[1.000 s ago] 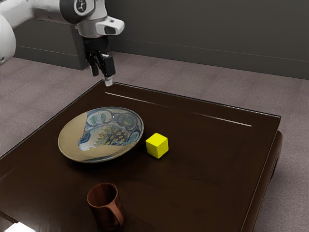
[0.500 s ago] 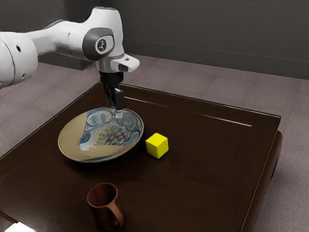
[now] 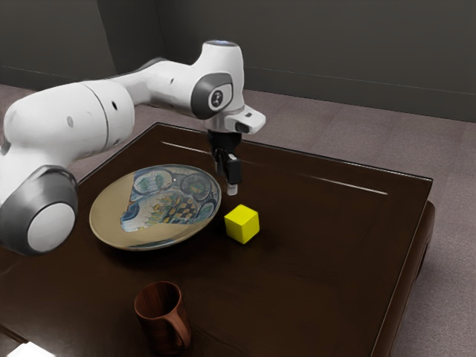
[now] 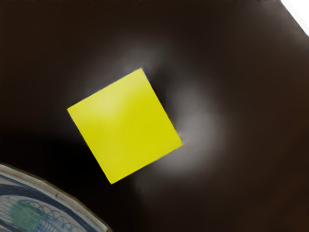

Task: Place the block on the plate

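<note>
OK, my black gripper (image 3: 227,181) hangs above the yellow cube (image 3: 242,224), prob. for a top grab; can't tell how wide it's set. Cube's on the dark-brown table (image 3: 320,260), exterior view's right of the round patterned plate (image 3: 160,208).

Soft, muted light leaves the glossy, dark brown tabletop (image 3: 320,260) dim in the exterior view, with thin pale streaks of glare toward its far side. In the wrist view, cloudy grey reflections flank the brightly lit yellow cube (image 4: 124,125).
</note>
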Robot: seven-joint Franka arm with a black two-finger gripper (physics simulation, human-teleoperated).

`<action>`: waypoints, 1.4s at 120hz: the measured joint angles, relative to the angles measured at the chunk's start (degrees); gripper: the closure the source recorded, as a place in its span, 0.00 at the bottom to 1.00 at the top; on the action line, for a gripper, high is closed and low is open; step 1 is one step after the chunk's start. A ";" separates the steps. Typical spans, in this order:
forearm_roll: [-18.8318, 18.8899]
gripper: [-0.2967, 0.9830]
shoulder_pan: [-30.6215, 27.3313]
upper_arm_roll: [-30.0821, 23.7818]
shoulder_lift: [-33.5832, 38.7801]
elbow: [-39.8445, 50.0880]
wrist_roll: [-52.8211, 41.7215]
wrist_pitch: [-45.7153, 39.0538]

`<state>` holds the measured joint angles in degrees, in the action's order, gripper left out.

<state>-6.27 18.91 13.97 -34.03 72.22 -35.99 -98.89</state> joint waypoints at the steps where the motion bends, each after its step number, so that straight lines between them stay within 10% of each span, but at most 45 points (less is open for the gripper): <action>1: -0.09 0.23 0.03 0.00 -0.12 -0.07 0.14 -0.02; 168: -5.26 0.23 -2.01 0.10 -20.05 -12.72 14.00 -3.05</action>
<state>-11.53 16.90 14.06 -54.09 59.50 -21.99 -101.94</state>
